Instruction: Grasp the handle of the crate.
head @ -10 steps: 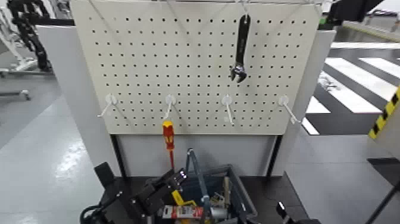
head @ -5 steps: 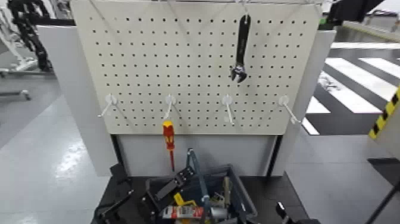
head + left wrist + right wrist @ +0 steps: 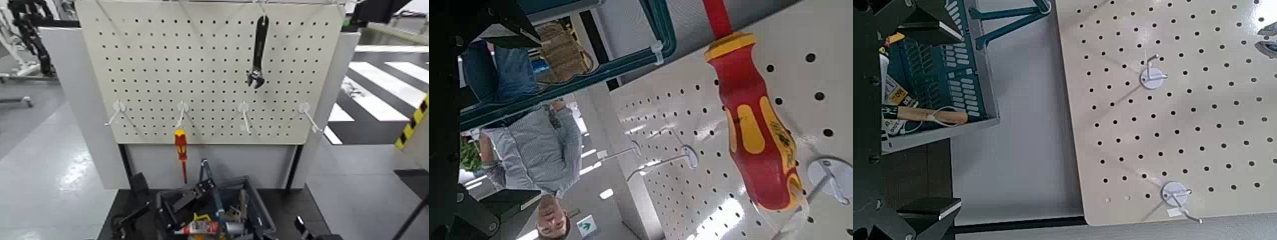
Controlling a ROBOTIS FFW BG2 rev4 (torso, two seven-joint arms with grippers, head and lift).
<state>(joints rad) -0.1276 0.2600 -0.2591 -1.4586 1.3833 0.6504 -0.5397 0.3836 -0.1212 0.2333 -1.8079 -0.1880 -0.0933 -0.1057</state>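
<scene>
Blue-grey handle (image 3: 218, 200) — just beside left claw (image 3: 514, 130)

Black, angular arm segments (image 3: 193, 196); dark cable loop; small pale screw dots.

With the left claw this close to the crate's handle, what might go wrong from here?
The left claw reaches in over the open crate, so it could catch the rim or the loose tools if it dips.

The handle is a slim bar, so a slightly off-line approach might nudge it aside rather than grip it.

The screwdriver hangs from its hook close by, and a raised arm could perhaps knock it down.
</scene>
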